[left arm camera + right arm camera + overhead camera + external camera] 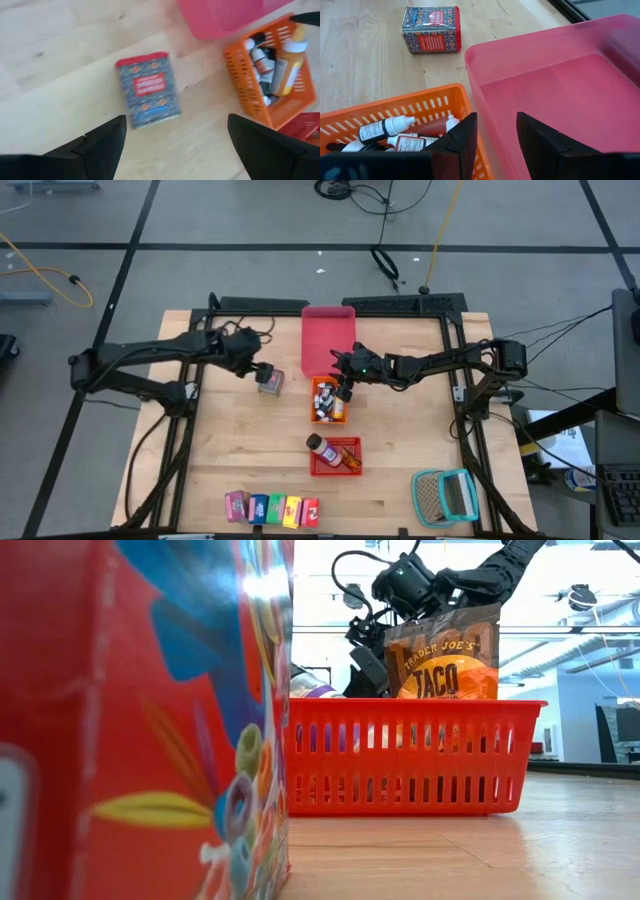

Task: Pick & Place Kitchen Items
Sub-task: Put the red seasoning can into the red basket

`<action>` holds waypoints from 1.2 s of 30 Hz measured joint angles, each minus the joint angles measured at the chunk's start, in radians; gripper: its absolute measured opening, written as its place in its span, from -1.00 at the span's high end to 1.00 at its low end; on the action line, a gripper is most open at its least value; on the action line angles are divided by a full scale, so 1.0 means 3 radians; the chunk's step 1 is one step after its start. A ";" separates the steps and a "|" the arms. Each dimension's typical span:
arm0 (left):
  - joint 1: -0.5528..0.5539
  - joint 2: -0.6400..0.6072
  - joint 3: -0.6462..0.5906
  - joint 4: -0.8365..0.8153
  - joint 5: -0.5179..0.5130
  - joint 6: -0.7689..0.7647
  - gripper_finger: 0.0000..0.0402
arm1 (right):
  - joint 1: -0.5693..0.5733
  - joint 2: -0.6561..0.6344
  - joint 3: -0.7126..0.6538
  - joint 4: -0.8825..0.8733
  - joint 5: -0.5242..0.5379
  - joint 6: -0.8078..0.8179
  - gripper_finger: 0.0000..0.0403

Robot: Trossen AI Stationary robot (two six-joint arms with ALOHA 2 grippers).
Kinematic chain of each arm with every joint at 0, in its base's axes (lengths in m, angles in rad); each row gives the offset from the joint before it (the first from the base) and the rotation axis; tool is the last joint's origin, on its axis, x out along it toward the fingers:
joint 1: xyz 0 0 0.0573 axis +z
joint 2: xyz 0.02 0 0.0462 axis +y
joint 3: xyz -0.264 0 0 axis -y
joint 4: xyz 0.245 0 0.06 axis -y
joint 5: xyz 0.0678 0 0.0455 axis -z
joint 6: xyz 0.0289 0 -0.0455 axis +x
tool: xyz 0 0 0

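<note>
A small patterned tin with a red lid [147,89] lies on its side on the table beside my left gripper [262,372]. My left gripper [172,145] is open above it, one finger to each side, touching nothing. My right gripper [495,132] is open and empty over the line where the orange basket [420,107] meets the pink tray [560,85]. Several tiny bottles [385,129] lie in the orange basket [328,400]. A dark-capped bottle [320,445] and a taco packet [445,665] sit in the red basket [335,456]. Coloured cartons [272,508] stand in a row at the near edge.
The pink tray [328,338] sits just beyond the orange basket, toward the far edge. A teal-framed mesh item [445,495] lies at the near right corner. Bare wood [230,440] stretches between the tin and the cartons. A red carton [140,720] fills the left of the low view.
</note>
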 joint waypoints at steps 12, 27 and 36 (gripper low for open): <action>-0.0074 0.1120 0.0522 -0.0575 -0.0091 -0.0041 -0.74 | 0.0000 0.0000 0.0000 -0.0017 0.0000 0.0000 0.34; -0.0072 0.1603 0.0839 -0.0777 -0.0219 -0.0104 -0.74 | 0.0000 0.0000 0.0000 -0.0029 0.0000 -0.0011 0.34; -0.0082 0.1656 0.0840 -0.0767 -0.0293 -0.0244 -0.74 | 0.0000 0.0000 0.0000 -0.0029 -0.0001 -0.0013 0.34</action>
